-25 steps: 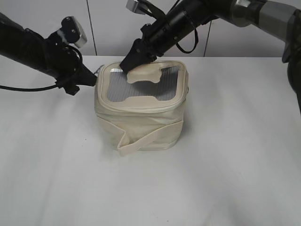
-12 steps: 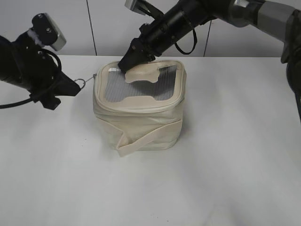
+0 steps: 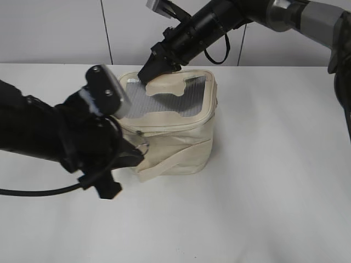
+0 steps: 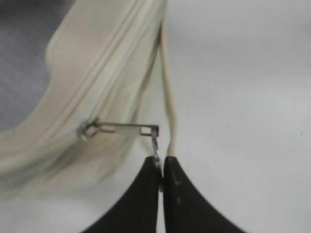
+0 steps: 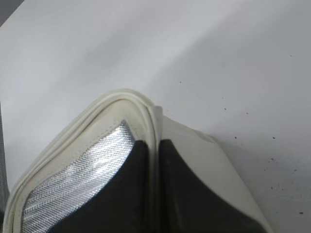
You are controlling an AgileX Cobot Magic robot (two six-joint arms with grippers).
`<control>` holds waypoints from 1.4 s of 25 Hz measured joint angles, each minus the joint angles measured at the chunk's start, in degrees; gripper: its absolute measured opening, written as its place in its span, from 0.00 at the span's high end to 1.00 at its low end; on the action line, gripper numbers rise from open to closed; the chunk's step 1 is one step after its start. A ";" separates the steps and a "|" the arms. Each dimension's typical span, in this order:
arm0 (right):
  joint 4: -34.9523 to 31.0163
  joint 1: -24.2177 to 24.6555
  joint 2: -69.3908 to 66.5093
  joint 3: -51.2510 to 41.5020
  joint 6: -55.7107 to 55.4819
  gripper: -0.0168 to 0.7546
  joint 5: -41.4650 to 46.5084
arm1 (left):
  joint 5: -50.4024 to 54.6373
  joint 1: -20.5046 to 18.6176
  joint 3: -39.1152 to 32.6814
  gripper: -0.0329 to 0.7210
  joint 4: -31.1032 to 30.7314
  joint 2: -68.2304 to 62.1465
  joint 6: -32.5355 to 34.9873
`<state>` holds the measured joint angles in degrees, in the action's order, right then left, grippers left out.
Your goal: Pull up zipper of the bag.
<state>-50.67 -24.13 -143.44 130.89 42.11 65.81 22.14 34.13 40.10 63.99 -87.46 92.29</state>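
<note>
The cream bag (image 3: pixel 184 143) stands mid-table with its grey mesh top (image 3: pixel 164 101) facing up. The zipper (image 3: pixel 176 125) runs round the top rim. My left gripper (image 3: pixel 141 155) is at the bag's front-left corner, shut on a ring pull. In the left wrist view the jaws (image 4: pixel 160 165) pinch the ring, and the pull tab leads to a silver slider (image 4: pixel 90 129) on the zip track of the bag (image 4: pixel 97 73). My right gripper (image 3: pixel 147 74) is shut on the bag's back-left rim; its wrist view shows the jaws (image 5: pixel 154 145) clamping the rim seam beside the mesh (image 5: pixel 87 165).
The bag's flat strap (image 3: pixel 170 161) (image 4: pixel 167 97) hangs loose across its front and shows beside the left jaws. The white table (image 3: pixel 263 192) spreads to the right and front. The left arm's black cable (image 3: pixel 33 192) trails over the table at the left.
My left gripper has swung from the bag's left side round to its front-left corner, carrying the ring pull and slider along the zip track. The right gripper has kept its hold on the rim.
</note>
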 joint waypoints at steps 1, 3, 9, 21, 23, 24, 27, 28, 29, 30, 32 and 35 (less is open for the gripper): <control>0.00 0.00 0.00 0.00 0.00 0.91 0.00 | -3.57 3.20 0.46 0.96 2.08 -0.16 -0.05; 0.00 0.00 0.00 0.00 -0.05 0.91 0.00 | -9.64 9.54 1.59 0.96 5.60 -0.68 -0.18; -0.42 0.65 0.00 0.00 -1.32 0.78 -0.17 | -9.97 9.15 1.66 0.92 15.12 -1.29 -0.18; 2.16 13.74 9.28 -4.54 -8.93 0.54 2.82 | 22.70 -20.37 10.97 0.48 1.31 2.80 -12.76; 0.64 16.38 12.29 -12.88 -6.82 0.58 2.77 | 25.84 -20.84 19.30 0.48 -0.54 -1.90 -13.67; 0.08 17.36 14.73 -18.72 -4.93 0.60 2.42 | 27.49 -20.59 24.29 0.48 -1.51 -5.07 -14.11; -4.38 20.31 24.76 -39.90 4.09 0.63 -7.32 | 31.80 -18.78 38.62 0.49 -5.38 -14.73 -15.88; -7.88 20.93 28.87 -46.60 9.21 0.63 -12.73 | 33.03 -17.93 43.65 0.49 -7.07 -18.16 -17.05; -12.58 21.13 32.81 -54.23 14.37 0.64 -18.41 | 34.13 -17.08 48.54 0.49 -8.66 -21.57 -18.15; -18.70 21.14 35.70 -61.10 21.56 0.64 -23.52 | 35.66 -16.34 52.49 0.48 -10.45 -24.35 -19.66; -31.96 20.76 40.32 -70.82 36.63 0.60 -29.06 | 38.76 -14.80 61.13 0.47 -13.26 -30.71 -22.29; -44.96 20.59 41.94 -78.79 53.41 0.41 -29.85 | 44.30 -13.26 70.95 0.45 -15.13 -38.46 -25.92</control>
<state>-95.62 -3.55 -101.49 52.09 95.52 35.96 66.44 20.87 111.06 48.86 -125.92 66.36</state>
